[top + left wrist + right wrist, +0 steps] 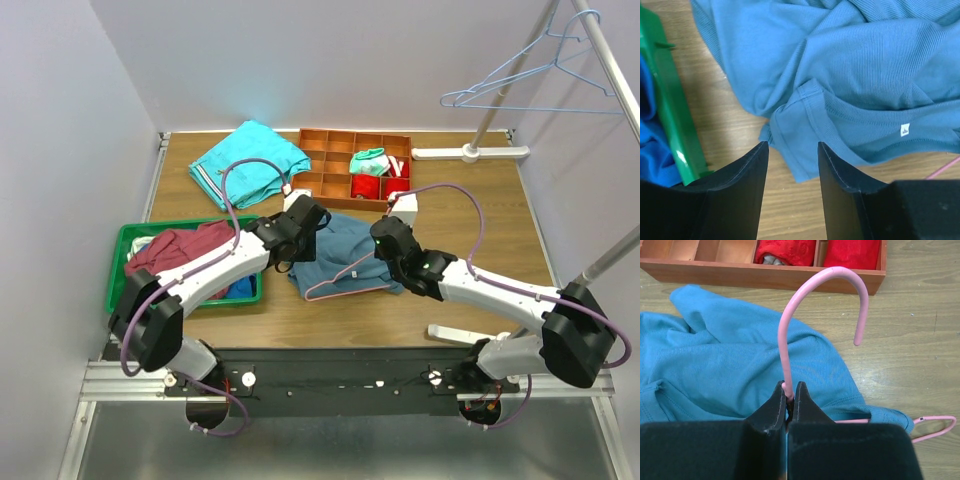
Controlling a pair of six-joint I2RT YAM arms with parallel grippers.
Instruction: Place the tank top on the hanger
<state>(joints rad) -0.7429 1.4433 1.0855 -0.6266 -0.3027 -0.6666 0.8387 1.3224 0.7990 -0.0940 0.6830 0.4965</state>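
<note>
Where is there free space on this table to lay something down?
The widest bare tabletop lies right of the tank top, bordered by the wooden compartment tray, the white rack foot and the right arm. A narrower strip runs along the near edge, below the pink hanger. The left is crowded: green bin, turquoise shirt, left arm.

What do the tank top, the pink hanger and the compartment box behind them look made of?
The tank top looks like soft, matte knit fabric: fine ribbing, stitched hems, loose folds. The hanger seems to be coated wire, though plastic is possible: a thin rod with a smooth, slightly glossy pink skin. The compartment box appears to be wood or wood-look board: reddish-brown and matte.
</note>
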